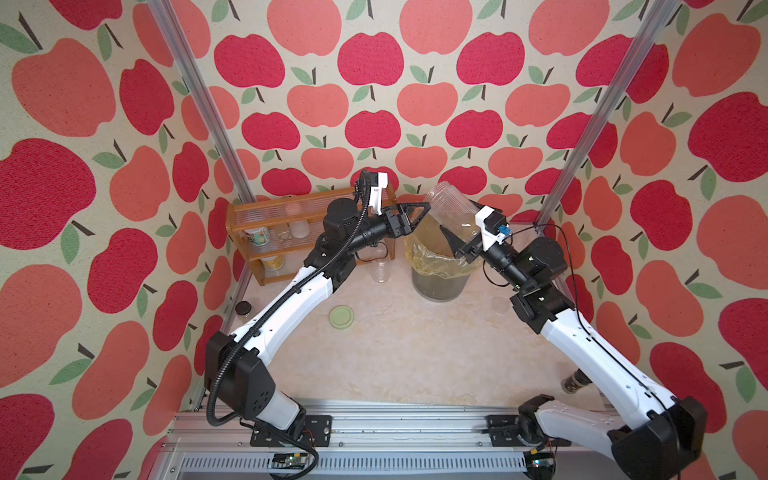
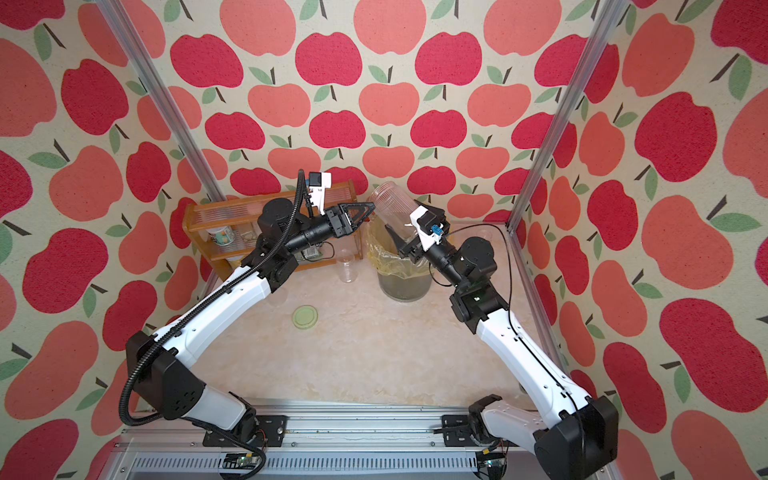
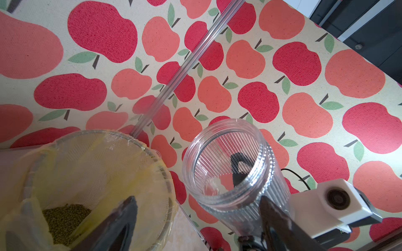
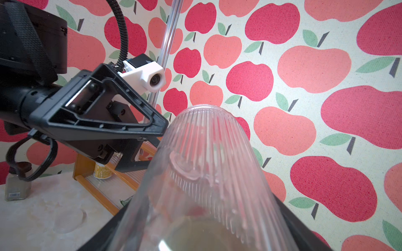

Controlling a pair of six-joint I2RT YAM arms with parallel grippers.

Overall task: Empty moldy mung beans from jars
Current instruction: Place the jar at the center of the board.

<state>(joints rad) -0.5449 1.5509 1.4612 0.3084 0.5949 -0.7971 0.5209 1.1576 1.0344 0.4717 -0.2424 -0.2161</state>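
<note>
1. Closest in, a pale green lid (image 1: pixel 341 316) lies flat on the table (image 1: pixel 415 365), roughly 9 o'clock from the table's middle. Nothing is touching it. A small jar with a dark cap (image 1: pixel 243 308) stands way out at the 9 o'clock edge.
2. A bit further back is the bin (image 1: pixel 440 286) with a yellowish bag in it, at about 12 o'clock. The mung beans (image 3: pixel 65 219) sit in a little heap down in the bag. A slim clear jar (image 1: pixel 381 266) stands upright at the bin's 9 o'clock, mouth up, near the bin but not touching it.
3. Over the bin's far rim, the ribbed jar (image 1: pixel 451 205) is up in the air and tilted. Its long axis runs from about 4 o'clock to 10 o'clock. The base end is low at 4 and the open threaded mouth is raised, pointing out toward 10. The left wrist view looks pretty much straight into that mouth.
4. The right gripper (image 1: pixel 463 230) comes in from 4 o'clock and is pinching the ribbed jar at its base end, one finger on each side.
5. The left gripper (image 1: pixel 417 218) comes in from 9 o'clock with its jaws spread, holding nothing. One fingertip is right beside the jar wall near the mouth. Can't tell if it's actually touching.
6. Furthest back, a wooden rack (image 1: pixel 266 232) stands against the wall at 10 o'clock, with tubs on its shelves.
</note>
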